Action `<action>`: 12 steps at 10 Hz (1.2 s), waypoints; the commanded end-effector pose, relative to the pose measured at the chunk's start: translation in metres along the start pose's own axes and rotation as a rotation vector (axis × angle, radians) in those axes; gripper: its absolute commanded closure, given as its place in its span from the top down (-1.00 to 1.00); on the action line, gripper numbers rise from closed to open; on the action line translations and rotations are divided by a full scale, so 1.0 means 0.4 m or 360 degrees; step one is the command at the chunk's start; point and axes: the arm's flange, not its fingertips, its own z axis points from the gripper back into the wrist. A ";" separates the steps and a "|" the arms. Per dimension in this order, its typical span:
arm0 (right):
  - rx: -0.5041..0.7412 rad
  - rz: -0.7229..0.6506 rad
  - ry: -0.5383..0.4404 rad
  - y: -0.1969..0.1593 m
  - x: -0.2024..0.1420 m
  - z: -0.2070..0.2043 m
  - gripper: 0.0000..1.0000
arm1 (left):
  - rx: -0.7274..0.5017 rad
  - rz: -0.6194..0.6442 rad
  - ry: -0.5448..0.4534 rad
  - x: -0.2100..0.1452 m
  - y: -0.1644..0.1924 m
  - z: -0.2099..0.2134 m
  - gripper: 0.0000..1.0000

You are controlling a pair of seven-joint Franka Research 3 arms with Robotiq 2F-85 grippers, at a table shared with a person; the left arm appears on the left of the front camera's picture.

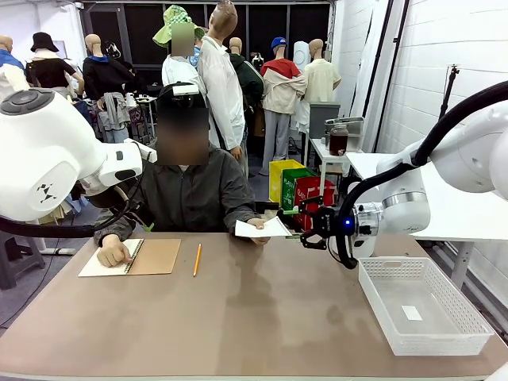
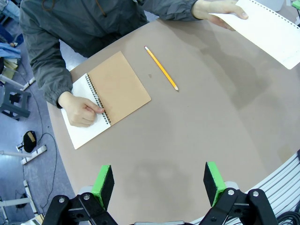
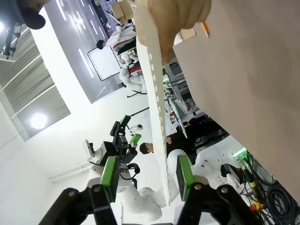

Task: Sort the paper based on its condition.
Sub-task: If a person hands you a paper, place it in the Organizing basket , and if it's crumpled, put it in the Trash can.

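One flat sheet of paper (image 1: 264,228) is in play, thin, white and smooth, with a row of punched holes along one long edge. A person's hand (image 1: 255,225) holds its far end above the table (image 1: 262,317). Its near end runs edge-on between the green pads of the right gripper (image 3: 146,174). The pads stand partly closed with the sheet between them, nearer one pad than the other; whether they actually pinch the paper cannot be told.

The left gripper (image 2: 159,180) hangs over bare tabletop with its two green-padded fingers spread wide and nothing between them. Beyond its fingertips lie one tan-covered spiral notebook (image 2: 119,86), folded open to a white page, and one yellow pencil (image 2: 161,68), slim and straight, just beside the notebook. The person's other hand (image 2: 82,108) rests on the white page at the spiral binding.

To the right gripper's side, nearer the robot, sits one white plastic basket (image 1: 425,305) with perforated walls; a small white scrap lies on its floor, too small to identify.
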 end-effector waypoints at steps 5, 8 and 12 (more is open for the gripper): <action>0.0020 -0.0068 0.0012 -0.018 0.007 -0.017 -0.20 | 0.0003 -0.0019 0.0004 -0.001 0.003 0.001 1.00; 0.0019 -0.0086 0.0007 -0.020 0.003 -0.018 -1.00 | 0.0003 -0.0019 0.0004 -0.001 0.003 0.001 1.00; 0.0007 -0.0124 0.0057 -0.021 0.004 -0.033 -1.00 | 0.0003 -0.0019 0.0004 -0.001 0.003 0.001 1.00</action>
